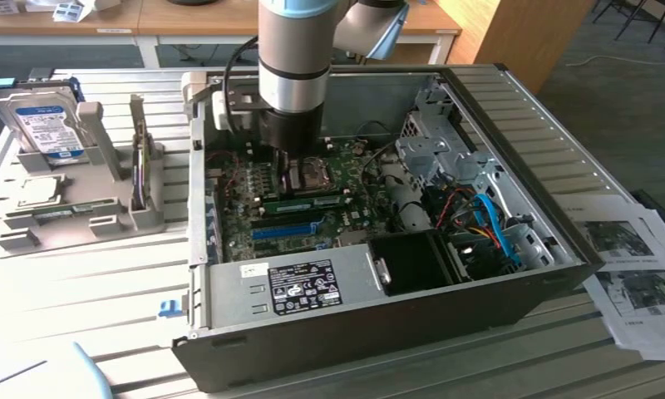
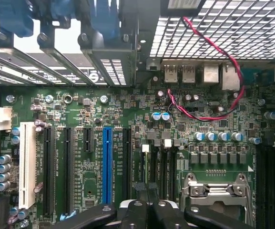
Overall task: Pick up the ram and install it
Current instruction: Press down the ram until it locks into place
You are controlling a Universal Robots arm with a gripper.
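One open PC case (image 1: 444, 283) on slatted table (image 1: 89, 283); fingers (image 2: 147, 202) together over motherboard (image 2: 104, 114).

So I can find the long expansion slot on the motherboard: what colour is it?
Blue. The expansion slot shows best in the wrist view, standing among black slots on the green motherboard.

Robotics lab or workshop: opened PC case (image 1: 510, 208) on a slatted metal workbench (image 1: 77, 283), grey parts fixture (image 1: 100, 208) holding a hard drive (image 1: 42, 125), printed sheets (image 1: 632, 266), wooden desks (image 1: 122, 25) behind.
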